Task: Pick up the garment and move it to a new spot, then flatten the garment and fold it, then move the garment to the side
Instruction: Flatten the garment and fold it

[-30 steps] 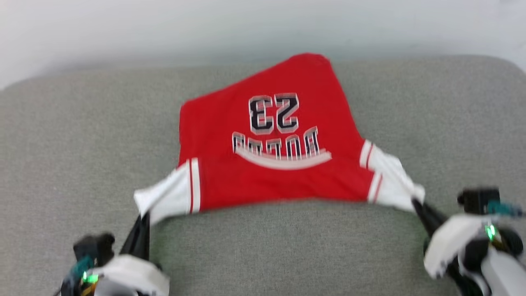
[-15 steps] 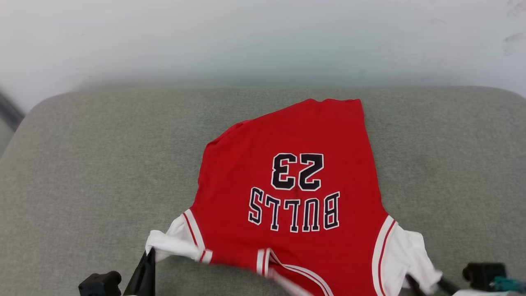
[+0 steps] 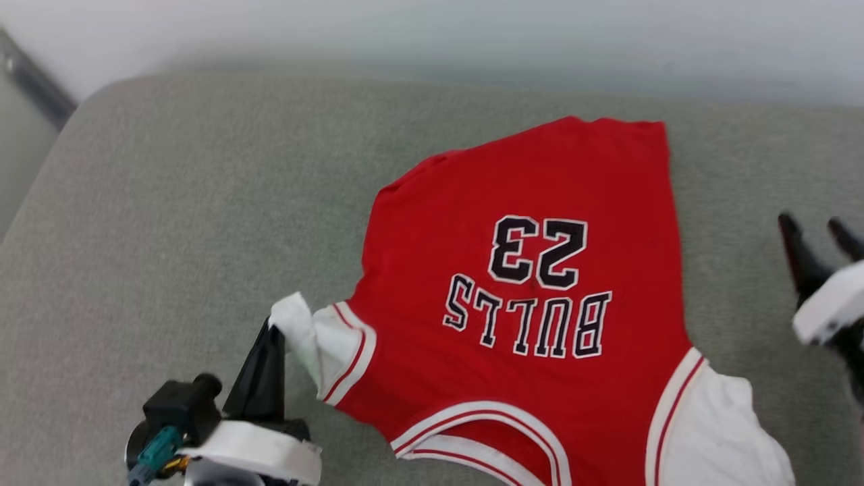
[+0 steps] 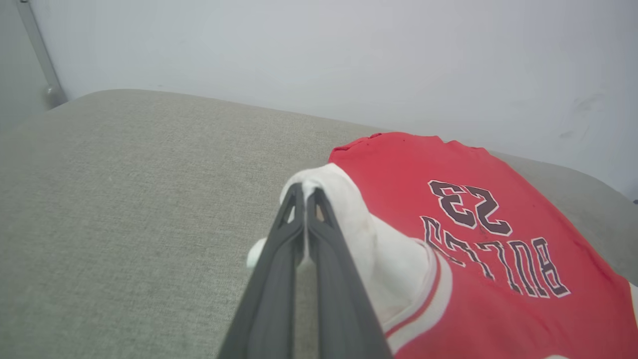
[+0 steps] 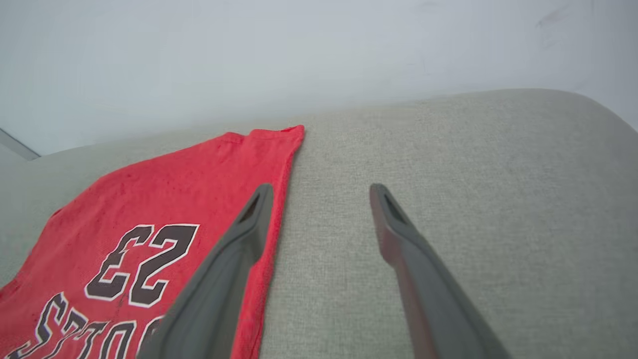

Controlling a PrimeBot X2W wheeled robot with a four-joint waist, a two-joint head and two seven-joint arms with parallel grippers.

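Looks like some indoor room (home or lab, can't tell): rounded grey-green woven fabric cushion [image 3: 169,202] against a plain white wall [image 4: 299,50].

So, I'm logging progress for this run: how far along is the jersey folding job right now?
Done: the garment lies print-up, mostly spread on the grey cushion. In hand: the left pincer is shut on its bunched white sleeve; the right pincer hangs open beside it. Left: flattening, folding, moving aside.
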